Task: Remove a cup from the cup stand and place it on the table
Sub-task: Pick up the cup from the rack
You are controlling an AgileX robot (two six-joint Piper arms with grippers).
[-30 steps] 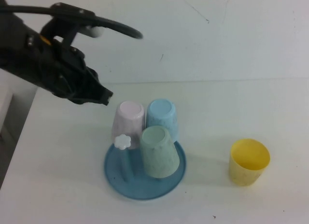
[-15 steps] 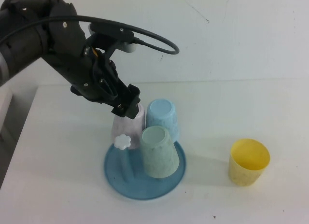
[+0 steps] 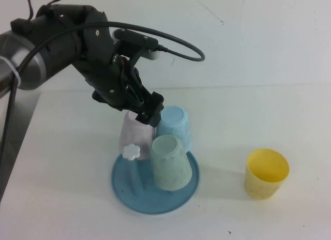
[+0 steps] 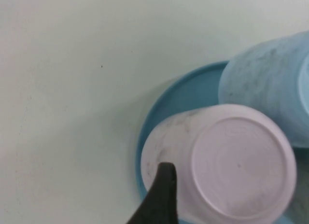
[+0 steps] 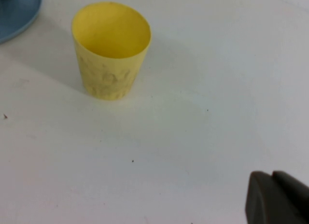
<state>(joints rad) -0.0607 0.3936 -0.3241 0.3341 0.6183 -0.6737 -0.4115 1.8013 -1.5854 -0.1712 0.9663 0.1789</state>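
The pale pink cup (image 3: pixel 135 134) stands upside down on the round blue cup stand (image 3: pixel 124 185), at its back left. In the left wrist view the cup (image 4: pixel 241 166) shows its flat bottom. My left gripper (image 3: pixel 149 115) hangs right over the cup's top; it is open, and the left wrist view shows one dark finger (image 4: pixel 161 195) against the cup's side while the other finger is out of view. My right gripper (image 5: pixel 273 176) is shut and empty above the white table (image 5: pixel 203 89); it does not show in the high view.
A light blue cup (image 3: pixel 174 125) and a pale green cup (image 3: pixel 169 162) stand upside down on the stand beside the pink one. A bare peg with a white flower cap (image 3: pixel 132 151) stands at its front left. A yellow cup (image 3: pixel 266 173) stands upright on the table to the right.
My left arm has swung in from the left and come down over the pink cup. The cups and the stand have not moved.
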